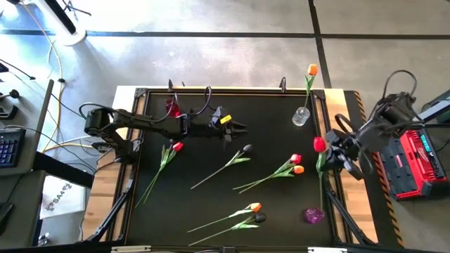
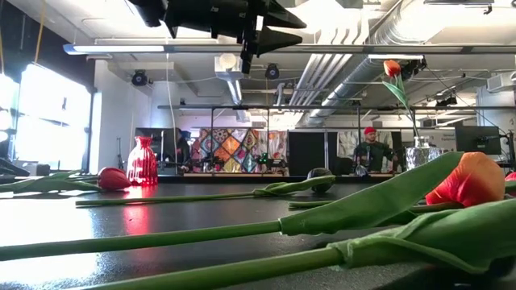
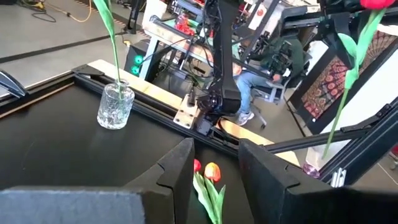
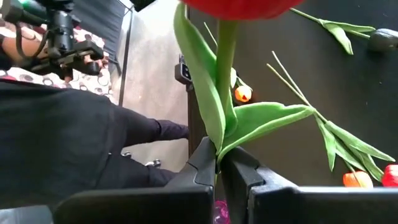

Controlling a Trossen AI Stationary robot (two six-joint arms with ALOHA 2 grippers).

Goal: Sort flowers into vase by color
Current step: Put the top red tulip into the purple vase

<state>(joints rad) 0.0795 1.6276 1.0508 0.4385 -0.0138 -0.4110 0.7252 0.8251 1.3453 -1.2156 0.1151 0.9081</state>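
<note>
The right pincer (image 4: 219, 163) grips a red tulip (image 1: 319, 145) by its stem, which stands upright at the desk's (image 1: 211, 176) right edge. The purple vase (image 1: 313, 215) sits near, closest to this arm. The left pincer (image 1: 239, 128) hangs open over the desk.

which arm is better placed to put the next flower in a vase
Right. The right gripper is already shut on a red tulip, at the table's right edge near the purple vase. The left gripper hovers open and empty mid-table.
</note>
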